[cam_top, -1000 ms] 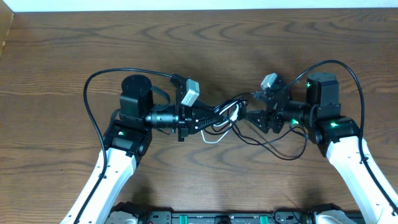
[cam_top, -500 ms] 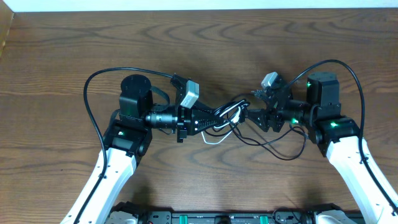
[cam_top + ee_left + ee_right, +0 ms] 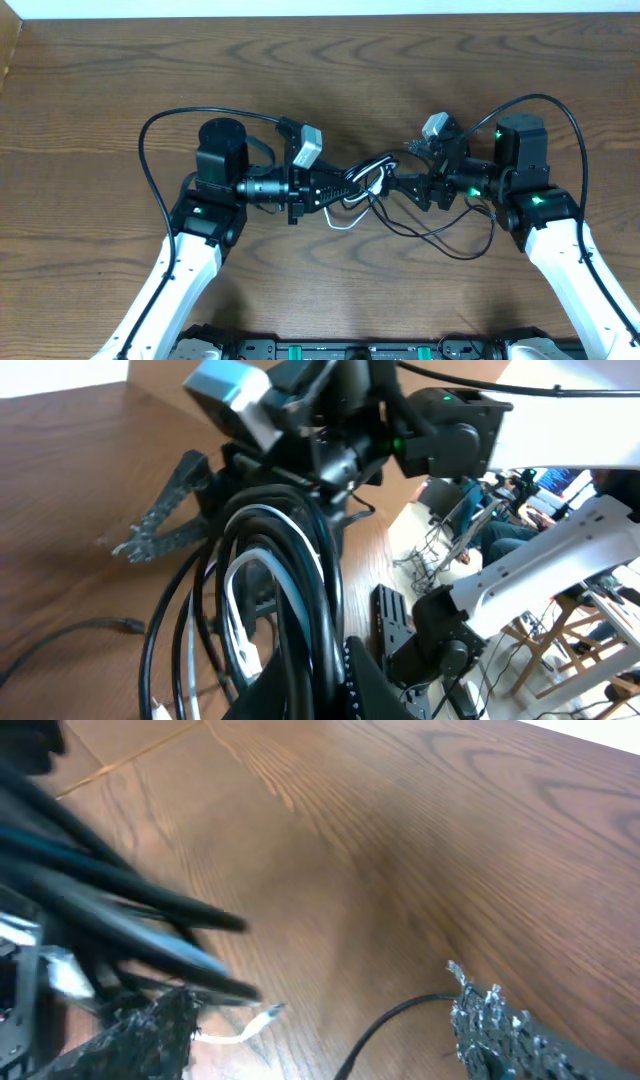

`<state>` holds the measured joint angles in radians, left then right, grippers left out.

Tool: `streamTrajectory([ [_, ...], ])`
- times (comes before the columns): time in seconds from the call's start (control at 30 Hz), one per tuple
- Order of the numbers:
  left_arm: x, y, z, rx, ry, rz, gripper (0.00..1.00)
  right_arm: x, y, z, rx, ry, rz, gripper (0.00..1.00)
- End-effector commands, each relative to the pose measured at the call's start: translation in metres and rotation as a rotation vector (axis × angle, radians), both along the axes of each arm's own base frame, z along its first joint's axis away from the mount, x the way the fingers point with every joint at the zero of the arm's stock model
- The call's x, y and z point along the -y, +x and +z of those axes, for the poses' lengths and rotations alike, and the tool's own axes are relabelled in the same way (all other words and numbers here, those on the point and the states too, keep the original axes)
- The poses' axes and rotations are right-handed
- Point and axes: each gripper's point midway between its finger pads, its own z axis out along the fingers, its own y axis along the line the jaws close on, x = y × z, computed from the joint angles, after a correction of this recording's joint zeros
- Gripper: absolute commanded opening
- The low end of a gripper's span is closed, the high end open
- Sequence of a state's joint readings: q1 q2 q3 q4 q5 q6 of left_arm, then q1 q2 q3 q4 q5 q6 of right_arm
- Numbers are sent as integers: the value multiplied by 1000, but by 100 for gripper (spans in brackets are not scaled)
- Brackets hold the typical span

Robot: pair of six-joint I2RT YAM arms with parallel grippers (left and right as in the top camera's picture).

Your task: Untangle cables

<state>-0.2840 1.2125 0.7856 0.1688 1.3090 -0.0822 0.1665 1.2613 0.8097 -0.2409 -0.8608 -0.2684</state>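
Note:
The cables (image 3: 366, 181) are a bundle of thin black cords and one white, lifted off the table between my two grippers. My left gripper (image 3: 350, 189) is shut on this bundle; in the left wrist view the black and white loops (image 3: 270, 560) run up from between its fingers (image 3: 335, 685). My right gripper (image 3: 398, 184) is open, its tips just right of the bundle. In the right wrist view its fingers (image 3: 320, 1005) stand wide apart over a white cord end (image 3: 240, 1028) and a black cord (image 3: 385, 1020). Loose black loops (image 3: 450, 238) trail on the table.
The brown wooden table (image 3: 320, 80) stretches far behind the arms. Thick black robot wires (image 3: 575, 130) arc over the left arm (image 3: 150, 140) and the right arm. A white cord end (image 3: 345, 223) lies below the bundle. The robot base rail (image 3: 340, 350) runs along the front edge.
My left gripper has stayed almost in place with the bundle. My right gripper has hardly moved. The loose loops on the table have barely moved.

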Motion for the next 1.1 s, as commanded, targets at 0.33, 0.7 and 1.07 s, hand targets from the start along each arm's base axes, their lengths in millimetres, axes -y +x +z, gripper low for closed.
streamTrajectory([
  [0.33,15,-4,-4,-9,9,-41,8,-13,-8,18,38,71,83,83],
  [0.7,16,-7,-6,-26,13,-49,8,-3,2,11,2,43,1,75],
  [1.07,15,-7,-12,-39,31,-41,7,0,3,12,-10,50,-15,75],
])
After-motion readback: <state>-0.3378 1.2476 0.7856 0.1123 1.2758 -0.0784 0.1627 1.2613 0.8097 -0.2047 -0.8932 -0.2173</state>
